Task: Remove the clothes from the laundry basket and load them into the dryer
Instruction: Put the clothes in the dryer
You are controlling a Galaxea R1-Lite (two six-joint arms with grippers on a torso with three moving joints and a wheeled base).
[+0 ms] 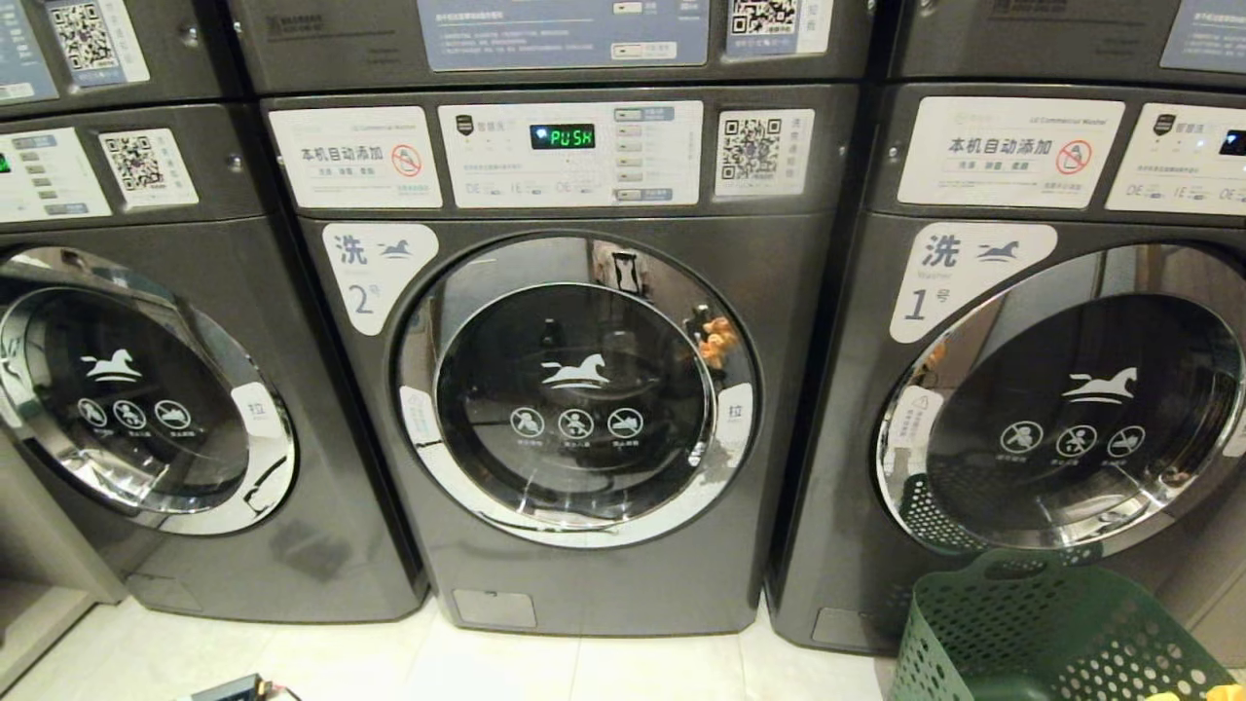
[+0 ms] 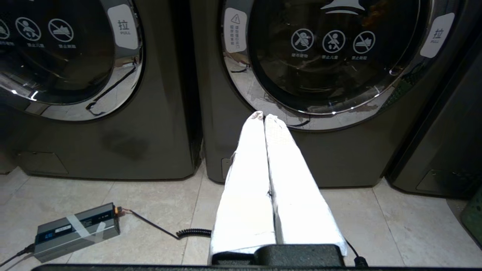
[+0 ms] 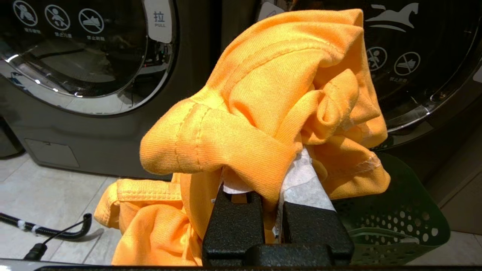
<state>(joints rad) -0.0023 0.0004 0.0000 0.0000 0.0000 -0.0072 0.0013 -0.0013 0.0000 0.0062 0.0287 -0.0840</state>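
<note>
- Machines stand in a row along the tiled floor (image 2: 150,210): the middle machine (image 1: 584,389), numbered 2, has its round door (image 1: 574,389) shut and a green "PUSH" lit on its display (image 1: 562,136)
- Basket (image 1: 1042,633), green and perforated, sits on the floor in front of the machine numbered 1 (image 1: 1051,389), at the lower right of the head view
- Right gripper (image 3: 269,210): its fingers are clamped on a bunched orange shirt (image 3: 278,105), the cloth piled up over the white-wrapped fingertips and hanging down beside them; the shirt is held above the floor, with the basket's rim (image 3: 399,218) just behind it and the closed machine doors beyond
- Left gripper (image 2: 263,117): its white-wrapped fingers are pressed together with nothing between them, pointing toward the lower rim of the middle machine's door
- Grey power box (image 2: 75,231) with tape across it lies on the floor to one side of the left gripper, a coiled cable (image 2: 188,233) running from it
</note>
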